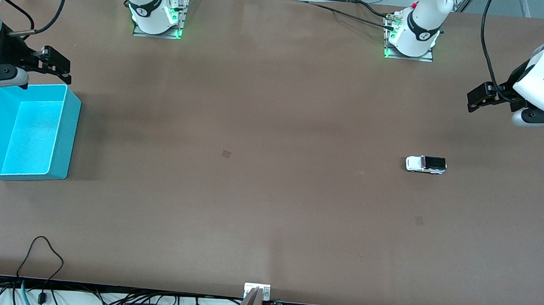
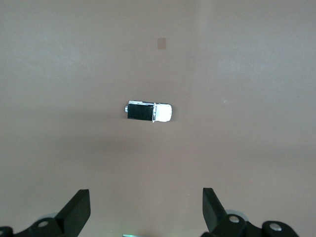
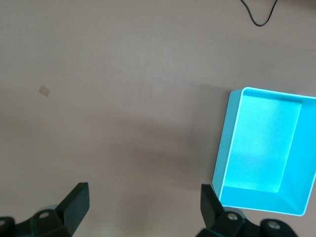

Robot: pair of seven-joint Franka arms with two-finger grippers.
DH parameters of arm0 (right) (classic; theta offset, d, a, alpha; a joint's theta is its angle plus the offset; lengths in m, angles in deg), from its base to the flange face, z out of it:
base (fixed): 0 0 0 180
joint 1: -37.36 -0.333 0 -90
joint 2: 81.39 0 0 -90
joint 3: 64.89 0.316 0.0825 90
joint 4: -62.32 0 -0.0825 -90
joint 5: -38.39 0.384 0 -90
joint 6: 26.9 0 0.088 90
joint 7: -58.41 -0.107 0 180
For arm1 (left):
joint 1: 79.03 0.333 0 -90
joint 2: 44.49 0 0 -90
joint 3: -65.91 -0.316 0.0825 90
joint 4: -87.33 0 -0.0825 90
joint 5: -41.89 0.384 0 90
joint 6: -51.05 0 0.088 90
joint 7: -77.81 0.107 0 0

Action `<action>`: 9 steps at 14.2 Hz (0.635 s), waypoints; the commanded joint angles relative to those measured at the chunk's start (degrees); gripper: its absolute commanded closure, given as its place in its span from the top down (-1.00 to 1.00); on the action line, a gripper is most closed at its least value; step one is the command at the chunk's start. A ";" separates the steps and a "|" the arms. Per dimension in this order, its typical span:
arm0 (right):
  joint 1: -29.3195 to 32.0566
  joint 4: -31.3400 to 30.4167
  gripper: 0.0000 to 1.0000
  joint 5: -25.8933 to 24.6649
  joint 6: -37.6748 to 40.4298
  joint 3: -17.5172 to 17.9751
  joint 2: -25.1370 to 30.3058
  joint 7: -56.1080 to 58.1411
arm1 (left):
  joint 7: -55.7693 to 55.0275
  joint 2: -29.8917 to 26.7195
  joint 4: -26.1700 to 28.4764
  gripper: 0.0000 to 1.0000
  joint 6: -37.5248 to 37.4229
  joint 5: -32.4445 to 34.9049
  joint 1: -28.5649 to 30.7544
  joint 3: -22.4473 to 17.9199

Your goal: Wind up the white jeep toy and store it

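The white jeep toy (image 1: 426, 164), tiny with a black roof panel, stands on the brown table toward the left arm's end; it also shows in the left wrist view (image 2: 148, 111). The teal bin (image 1: 65, 131) stands empty at the right arm's end and shows in the right wrist view (image 3: 225, 148). My left gripper (image 1: 478, 98) is open and empty, up in the air at the table's left-arm end, apart from the jeep. In its wrist view the jeep lies ahead of the left gripper (image 2: 146, 210). My right gripper (image 1: 60, 67) is open and empty, above the bin's edge nearest the bases; its wrist view (image 3: 144, 207) shows it.
Small square marks lie on the table (image 1: 226, 153) (image 1: 419, 220). Cables (image 1: 39, 256) trail over the table's edge nearest the camera. The two arm bases (image 1: 157, 10) (image 1: 412, 35) stand along the table's edge farthest from the camera.
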 commanded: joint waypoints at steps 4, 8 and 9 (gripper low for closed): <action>-4.88 -0.99 1.00 -0.19 -0.17 -4.72 0.97 0.52 | 0.93 0.31 -1.27 1.00 -1.79 1.25 0.00 0.08; -4.97 -0.99 1.00 -0.28 -0.17 -4.72 0.97 0.34 | 0.57 0.66 -1.27 1.00 -3.54 0.90 0.08 0.08; -5.06 -0.99 1.00 -0.28 -0.17 -4.72 0.97 0.25 | 0.66 1.10 -1.27 1.00 -4.59 0.98 -0.09 0.08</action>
